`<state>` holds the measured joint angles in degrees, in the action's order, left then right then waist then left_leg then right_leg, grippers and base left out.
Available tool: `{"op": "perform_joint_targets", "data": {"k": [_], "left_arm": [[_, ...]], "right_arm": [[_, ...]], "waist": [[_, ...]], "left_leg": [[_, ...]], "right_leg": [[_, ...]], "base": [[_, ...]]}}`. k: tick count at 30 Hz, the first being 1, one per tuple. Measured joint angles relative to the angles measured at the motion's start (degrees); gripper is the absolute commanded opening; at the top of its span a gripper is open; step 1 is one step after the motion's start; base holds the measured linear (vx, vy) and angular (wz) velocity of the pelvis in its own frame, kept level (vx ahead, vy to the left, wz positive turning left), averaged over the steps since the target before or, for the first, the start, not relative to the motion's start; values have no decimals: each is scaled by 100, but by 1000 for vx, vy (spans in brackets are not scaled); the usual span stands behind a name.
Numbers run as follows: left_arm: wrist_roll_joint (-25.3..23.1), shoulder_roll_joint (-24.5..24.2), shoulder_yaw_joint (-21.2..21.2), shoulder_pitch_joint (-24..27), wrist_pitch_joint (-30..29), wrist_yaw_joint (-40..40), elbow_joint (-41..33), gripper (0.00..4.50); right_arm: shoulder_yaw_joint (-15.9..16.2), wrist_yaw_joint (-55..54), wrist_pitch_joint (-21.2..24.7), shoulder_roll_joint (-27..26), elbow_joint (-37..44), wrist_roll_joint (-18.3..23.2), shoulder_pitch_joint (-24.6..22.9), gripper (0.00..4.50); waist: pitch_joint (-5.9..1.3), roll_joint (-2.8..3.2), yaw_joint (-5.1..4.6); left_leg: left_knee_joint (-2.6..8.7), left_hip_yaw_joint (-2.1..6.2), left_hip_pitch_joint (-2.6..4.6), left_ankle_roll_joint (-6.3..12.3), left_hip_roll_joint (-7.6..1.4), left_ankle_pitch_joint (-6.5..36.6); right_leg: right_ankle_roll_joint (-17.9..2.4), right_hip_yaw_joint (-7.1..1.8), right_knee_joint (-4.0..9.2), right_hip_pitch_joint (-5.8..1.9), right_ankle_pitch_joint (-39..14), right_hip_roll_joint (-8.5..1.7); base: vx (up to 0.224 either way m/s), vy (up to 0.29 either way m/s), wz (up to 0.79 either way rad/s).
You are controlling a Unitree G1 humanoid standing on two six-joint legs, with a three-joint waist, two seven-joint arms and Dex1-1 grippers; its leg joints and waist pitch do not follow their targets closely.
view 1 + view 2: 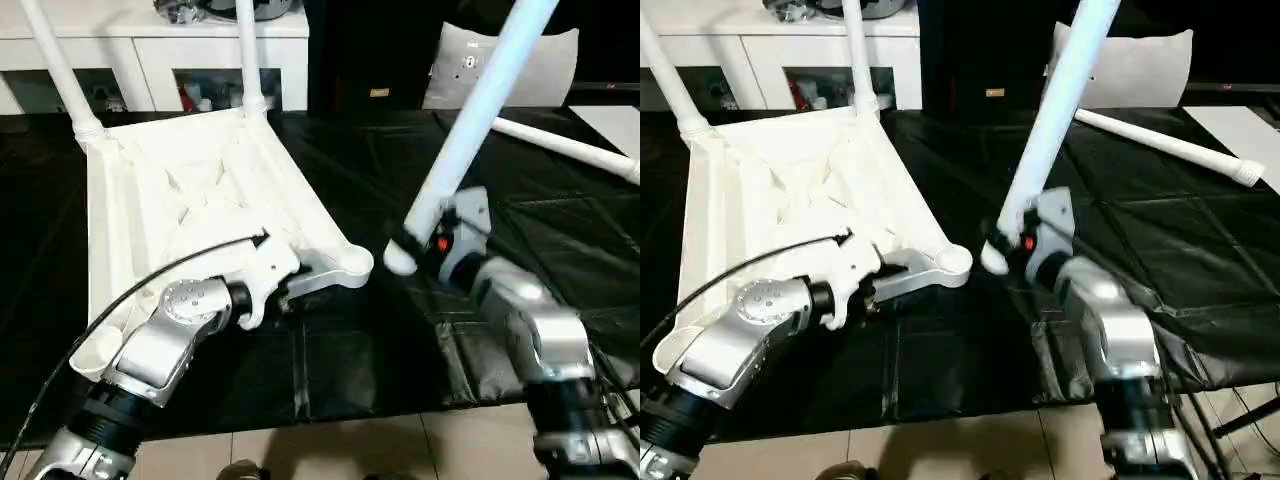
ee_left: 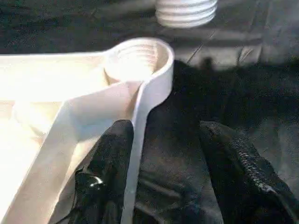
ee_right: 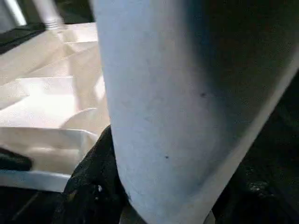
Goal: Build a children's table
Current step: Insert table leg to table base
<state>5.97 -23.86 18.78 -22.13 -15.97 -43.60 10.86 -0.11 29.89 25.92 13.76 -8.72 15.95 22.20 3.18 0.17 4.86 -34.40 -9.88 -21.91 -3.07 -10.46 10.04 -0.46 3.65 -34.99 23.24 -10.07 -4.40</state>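
Seating leg three: right gripper [image 1: 440, 245] clamps the long tapered white plastic leg [image 1: 470, 125] beside the upturned white ribbed tabletop's empty threaded corner socket [image 1: 352, 262]; left gripper [image 2: 163, 154], jaws apart, straddles that rim; next, align threads squarely.

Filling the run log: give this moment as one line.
stage: third leg to socket | left gripper: straddles tabletop rim near empty corner socket | right gripper: holds table leg, threaded end beside socket | fitted legs: two | spare leg: on mat

Loose leg [image 1: 575, 145] right of tabletop [image 1: 190, 190]
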Motion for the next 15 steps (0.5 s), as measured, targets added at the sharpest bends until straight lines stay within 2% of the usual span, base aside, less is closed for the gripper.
{"op": "perform_joint_targets", "data": {"k": [3, 4, 8, 15], "left_arm": [[-138, 22, 4, -204, 107, 92, 398, 212], [-173, 47, 1, -247, 116, 127, 487, 183], [-252, 98, 0, -359, 155, 181, 709, 164], [-355, 176, 18, -552, 390, 14, 1070, 94]], "right_arm": [[39, 75, -55, -13, 53, 20, -3, 194], [47, 82, -75, -13, 75, 20, -4, 194], [51, 133, -153, -4, 86, 19, -7, 194], [67, 202, -194, 0, 86, 9, -9, 194]], "waist": [[-1, 2, 11], [-1, 2, 17], [-1, 2, 15], [-1, 1, 15]], "left_leg": [[0, 0, -1, -2, 0, -1], [0, 0, -1, -2, 0, -1], [0, 0, -2, -1, 0, -1], [0, 1, 0, -2, 0, -1]], "right_leg": [[0, 0, 0, 0, 0, 0], [-3, 0, 0, 0, 2, 0], [-11, 0, 2, -1, 6, 0], [-13, 1, 1, -1, 8, 0]], "base": [[0, 0, 0], [0, 0, 0], [0, 0, 0], [0, 0, 0]]}}
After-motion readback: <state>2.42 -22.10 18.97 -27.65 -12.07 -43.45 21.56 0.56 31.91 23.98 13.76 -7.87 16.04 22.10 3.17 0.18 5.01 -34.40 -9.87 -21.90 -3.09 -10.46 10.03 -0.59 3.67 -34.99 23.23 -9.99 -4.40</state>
